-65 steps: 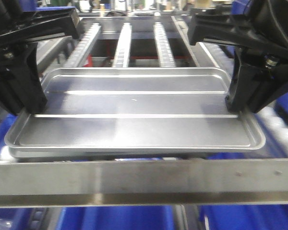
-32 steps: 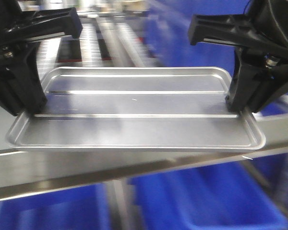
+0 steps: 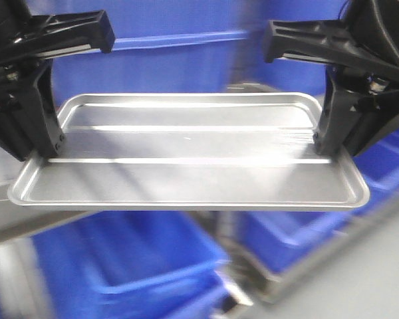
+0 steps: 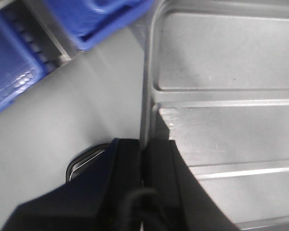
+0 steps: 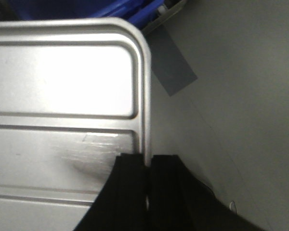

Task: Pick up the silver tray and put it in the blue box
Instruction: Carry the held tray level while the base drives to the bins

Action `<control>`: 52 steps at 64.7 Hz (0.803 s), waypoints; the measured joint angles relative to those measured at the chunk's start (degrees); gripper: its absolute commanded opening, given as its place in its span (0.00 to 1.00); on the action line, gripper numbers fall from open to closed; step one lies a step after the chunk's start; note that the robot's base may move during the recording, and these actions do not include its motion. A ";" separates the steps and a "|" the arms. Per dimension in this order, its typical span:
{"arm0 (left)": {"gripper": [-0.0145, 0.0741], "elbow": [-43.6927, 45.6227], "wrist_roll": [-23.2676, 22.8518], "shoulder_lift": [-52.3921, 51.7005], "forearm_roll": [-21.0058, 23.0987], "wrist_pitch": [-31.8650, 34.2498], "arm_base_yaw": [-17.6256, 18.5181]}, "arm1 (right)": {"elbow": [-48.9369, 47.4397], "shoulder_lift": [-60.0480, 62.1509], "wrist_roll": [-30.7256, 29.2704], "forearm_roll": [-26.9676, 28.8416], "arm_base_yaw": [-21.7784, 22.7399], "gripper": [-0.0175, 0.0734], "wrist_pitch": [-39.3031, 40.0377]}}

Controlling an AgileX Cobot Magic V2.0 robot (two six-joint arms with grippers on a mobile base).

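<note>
Currently the large shallow silver metal tray [image 3: 186, 149] is held in the air, roughly level, by its two short ends.
The left black gripper [image 4: 143, 147] and the right black gripper [image 5: 148, 163] are each closed on a raised rim, with only the thin edge pinched. A slip or tilt could be caused by the arms falling out of step, and a corner could be caught on the rim of the deep blue plastic crate [image 3: 153, 262] below. No brand, label or writing can be read.
</note>
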State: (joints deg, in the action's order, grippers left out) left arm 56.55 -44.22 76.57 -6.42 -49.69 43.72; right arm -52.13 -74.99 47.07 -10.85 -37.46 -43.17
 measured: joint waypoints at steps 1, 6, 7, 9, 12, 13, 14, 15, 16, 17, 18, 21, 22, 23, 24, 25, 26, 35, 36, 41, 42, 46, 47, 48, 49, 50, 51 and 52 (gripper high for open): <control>0.05 0.00 0.00 0.00 0.00 0.00 0.00 | 0.00 0.00 0.00 0.00 0.00 0.25 0.00; 0.05 0.00 0.00 0.00 0.00 0.00 0.00 | 0.00 0.00 0.00 0.00 0.00 0.25 0.00; 0.05 0.00 0.00 0.00 0.00 0.00 0.00 | 0.00 0.00 0.00 0.00 0.00 0.25 0.00; 0.05 0.00 0.00 0.00 0.00 0.00 0.00 | 0.00 0.00 0.00 0.00 0.00 0.25 0.00; 0.05 0.00 0.00 0.00 0.00 0.00 0.00 | 0.00 0.00 0.00 0.00 0.00 0.25 0.00; 0.05 0.00 0.00 0.00 0.00 0.00 0.00 | 0.00 0.00 0.00 0.00 0.00 0.25 0.00; 0.05 0.00 0.00 0.00 0.00 0.00 0.00 | 0.00 0.00 0.00 0.00 0.00 0.25 0.00; 0.05 0.00 0.00 0.00 0.00 0.00 0.00 | 0.00 0.00 0.00 0.00 0.00 0.25 0.00; 0.05 0.00 0.00 0.00 0.00 0.00 0.00 | 0.00 0.00 0.00 0.00 0.00 0.25 0.00; 0.05 0.00 0.00 0.00 0.00 0.00 0.00 | 0.00 0.00 0.00 0.00 0.00 0.25 0.00; 0.05 0.00 0.00 0.00 0.00 0.00 0.00 | 0.00 0.00 0.00 0.00 0.00 0.25 0.00; 0.05 0.00 0.00 0.00 0.00 0.00 0.00 | 0.00 0.00 0.00 0.00 0.00 0.25 0.00; 0.05 0.00 0.00 0.00 0.00 0.00 0.00 | 0.00 0.00 0.00 0.00 0.00 0.25 0.00; 0.05 0.00 0.00 0.00 0.00 0.00 0.00 | 0.00 0.00 0.00 0.00 0.00 0.25 0.00; 0.05 0.00 0.00 0.00 0.00 0.00 0.00 | 0.00 0.00 0.00 0.00 0.00 0.25 0.00; 0.05 0.00 0.00 0.00 0.00 0.00 0.00 | 0.00 0.00 0.00 0.00 0.00 0.25 0.00; 0.05 0.00 0.00 0.00 0.00 0.00 0.00 | 0.00 0.00 0.00 0.00 0.00 0.25 0.00; 0.05 0.00 0.00 0.00 0.00 0.00 0.00 | 0.00 0.00 0.00 0.00 0.00 0.25 0.00; 0.05 0.00 0.00 0.00 0.00 0.00 0.00 | 0.00 0.00 0.00 0.00 0.00 0.25 0.00; 0.05 0.00 0.00 0.00 0.00 0.00 0.00 | 0.00 0.00 0.00 0.00 0.00 0.25 0.00; 0.05 0.00 0.00 0.00 0.00 0.00 0.00 | 0.00 0.00 0.00 0.00 0.00 0.25 0.00; 0.05 0.00 0.00 0.00 0.00 0.00 0.00 | 0.00 0.02 0.00 0.00 0.00 0.25 -0.11; 0.05 0.00 0.00 0.00 0.00 0.00 0.00 | 0.00 0.02 0.00 0.00 0.00 0.25 -0.11; 0.05 0.00 0.00 0.00 0.00 0.00 0.00 | 0.00 0.02 0.00 -0.09 0.00 0.25 -0.11; 0.05 0.00 0.00 0.00 0.00 0.00 0.00 | 0.00 0.02 0.00 -0.09 0.00 0.25 -0.11; 0.05 0.00 0.00 0.00 0.00 0.00 0.00 | 0.00 0.02 0.00 -0.09 0.00 0.25 -0.11; 0.05 0.00 0.00 0.00 0.00 0.00 0.00 | 0.00 0.02 0.00 -0.09 0.00 0.25 -0.11; 0.05 0.00 0.00 0.00 0.00 0.00 0.00 | 0.00 0.02 0.00 -0.09 0.00 0.25 -0.11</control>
State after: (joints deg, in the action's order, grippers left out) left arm 56.55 -44.22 76.57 -6.42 -49.69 43.72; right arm -52.13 -74.96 47.07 -10.93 -37.46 -43.28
